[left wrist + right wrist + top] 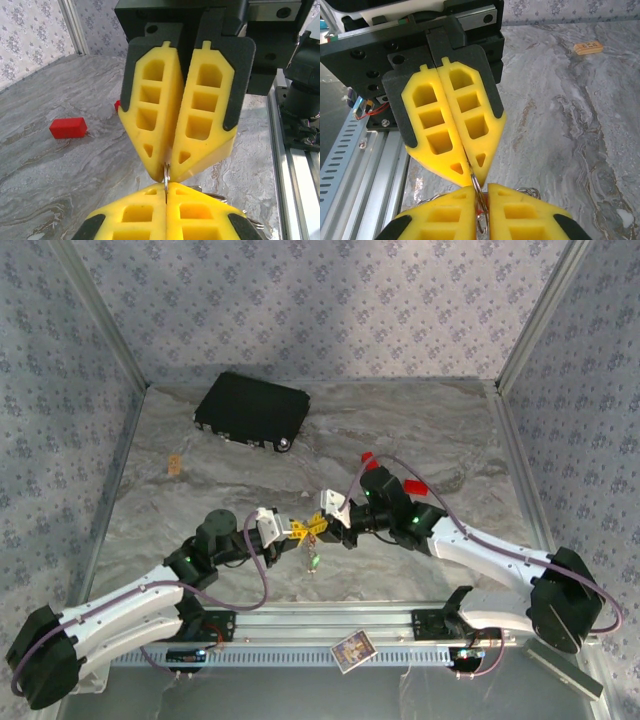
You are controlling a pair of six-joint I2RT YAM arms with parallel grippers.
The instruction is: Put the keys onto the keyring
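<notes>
The left gripper and the right gripper meet tip to tip. The left is pinched closed, and the right is still closing, on the same thin silvery keyring, which bridges the small gap between the two sets of tips. From either wrist camera the ring is seen edge-on. Its plane runs along the seam between each gripper's fingers, so its open face looks sideways and not toward either palm. A bit of fine chain lies beside the right gripper's tips. The bright green key sits just on the base side of the meeting point, about equally near both grippers. Whether it hangs from the ring I cannot tell. I judge that any threading must come across that edge-on plane, and that one gripper would first have to give up its pinch to free an arm for the key.
</notes>
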